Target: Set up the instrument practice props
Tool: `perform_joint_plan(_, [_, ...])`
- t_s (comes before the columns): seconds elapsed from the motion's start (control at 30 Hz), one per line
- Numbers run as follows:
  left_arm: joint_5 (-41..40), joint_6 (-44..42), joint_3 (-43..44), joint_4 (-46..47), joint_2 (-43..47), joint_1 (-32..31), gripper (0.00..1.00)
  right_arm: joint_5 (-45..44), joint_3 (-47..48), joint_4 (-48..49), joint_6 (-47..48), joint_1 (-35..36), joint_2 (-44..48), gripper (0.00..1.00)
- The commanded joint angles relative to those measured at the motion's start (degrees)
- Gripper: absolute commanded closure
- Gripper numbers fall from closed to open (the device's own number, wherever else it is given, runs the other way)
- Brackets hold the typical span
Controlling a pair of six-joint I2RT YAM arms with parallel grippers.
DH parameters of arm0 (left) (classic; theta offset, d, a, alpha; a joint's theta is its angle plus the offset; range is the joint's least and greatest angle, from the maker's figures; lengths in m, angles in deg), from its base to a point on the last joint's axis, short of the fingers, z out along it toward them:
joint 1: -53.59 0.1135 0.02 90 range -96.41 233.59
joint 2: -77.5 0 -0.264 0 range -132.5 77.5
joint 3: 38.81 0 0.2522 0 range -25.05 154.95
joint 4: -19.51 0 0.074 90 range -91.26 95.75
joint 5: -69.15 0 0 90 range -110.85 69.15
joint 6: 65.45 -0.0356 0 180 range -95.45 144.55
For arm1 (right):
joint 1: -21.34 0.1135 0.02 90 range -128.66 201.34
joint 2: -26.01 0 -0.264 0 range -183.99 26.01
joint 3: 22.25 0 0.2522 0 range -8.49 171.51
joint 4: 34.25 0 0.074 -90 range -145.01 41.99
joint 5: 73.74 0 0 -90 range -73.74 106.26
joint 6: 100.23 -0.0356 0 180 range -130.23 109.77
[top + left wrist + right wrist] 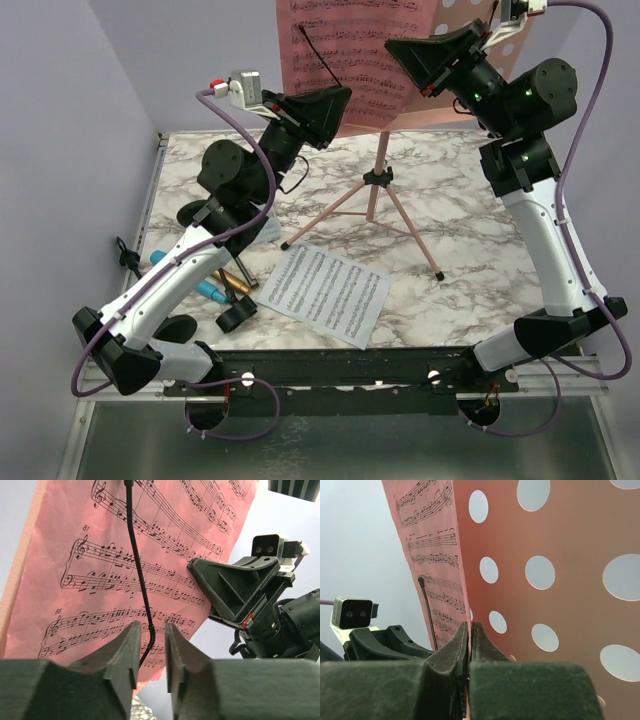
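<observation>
The pink perforated music rack (570, 545) stands on thin tripod legs (375, 200) at the back of the table. A pink sheet-music page (100, 560) leans on it, with a thin black wire arm (136, 565) lying across the page. My right gripper (469, 629) is shut on the page's right edge. My left gripper (151, 627) is open by a narrow gap in front of the page's lower part, and the wire's lower end shows in that gap, untouched. A white sheet-music page (325, 293) lies flat on the table. The blue microphone (205, 287) and the gold microphone (236, 281) lie under my left arm.
A black round-based mic mount (236, 316) lies at the front left beside the microphones, and another dark base (176, 330) shows under my left arm. The marble tabletop (470, 250) ends in a black rail (340, 368) at the front.
</observation>
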Motion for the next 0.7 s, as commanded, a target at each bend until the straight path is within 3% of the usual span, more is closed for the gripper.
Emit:
perform_joint_plan(0.0, [-0.57,0.35,-0.47,-0.30,1.88,-0.39,0.63,-0.62,0.69,0.81,0.02,-0.24,0.05,0.99])
perform_joint_plan(0.13, [-0.34,0.30,-1.16,-0.65,3.18,-0.40,0.51,-1.15,-0.13,0.49,0.85,-0.32,0.74,0.93])
perform_joint_plan(0.4, [-1.02,0.98,-3.80,-2.93,7.82,-0.39,0.29,-3.59,1.89,-5.48,5.06,-0.28,0.90,0.66])
perform_joint_plan(0.67, [1.20,1.72,-6.30,-10.05,15.41,-0.44,0.20,-10.72,9.22,-24.64,15.70,-0.25,2.17,0.48])
